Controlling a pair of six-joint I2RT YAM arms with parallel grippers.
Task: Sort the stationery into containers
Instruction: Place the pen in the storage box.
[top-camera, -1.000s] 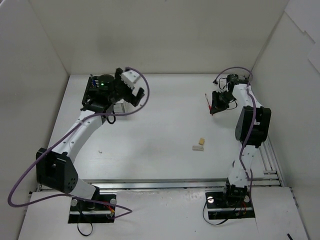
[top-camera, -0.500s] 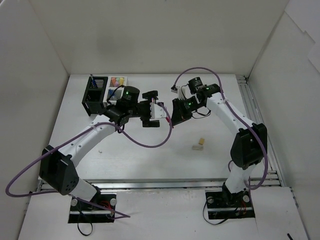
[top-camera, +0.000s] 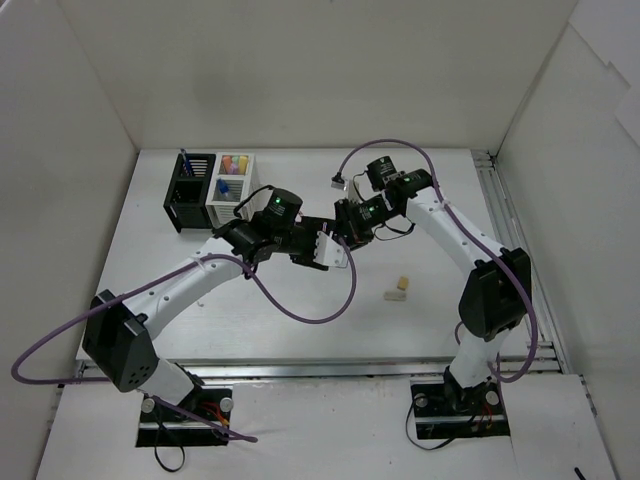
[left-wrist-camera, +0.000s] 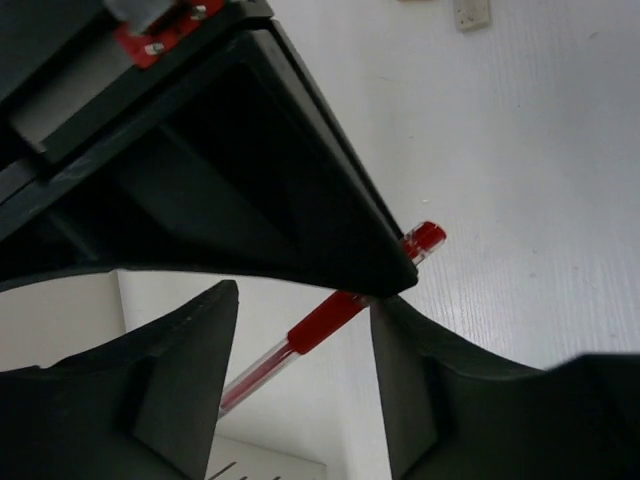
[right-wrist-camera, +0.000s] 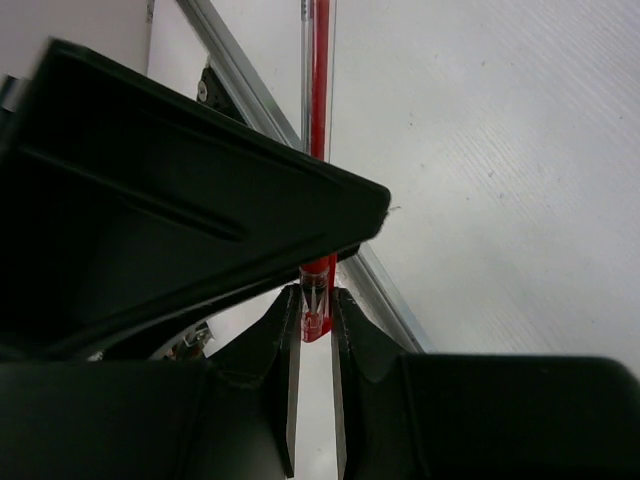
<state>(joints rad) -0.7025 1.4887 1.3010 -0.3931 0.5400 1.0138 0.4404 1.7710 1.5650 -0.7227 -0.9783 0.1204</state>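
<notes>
The one red pen (left-wrist-camera: 330, 322) is pinched close to one end between the closed fingers of the right claw (right-wrist-camera: 312, 300). Its barrel runs straight out from there, slanting across the gap of the left claw (left-wrist-camera: 307, 300), whose fingers (left-wrist-camera: 190, 380) stand apart on either side of it and grip nothing. The claws meet to the right of the paired containers (top-camera: 205, 200) and nearer the arm bases. The left arm reaches in from the containers' side, so this looks like a handover: the left claw must close across the barrel before the right lets go. Counted: one black container (top-camera: 190, 185) and one white container (top-camera: 232, 180). Two beige erasers (top-camera: 403, 283) lie just beside each other on the bench (top-camera: 300, 330), farther right of the containers than the claws. One thin blue pen (top-camera: 184, 160) stands in the black container; the coloured tops (top-camera: 232, 163) in the white one are too small to count.
</notes>
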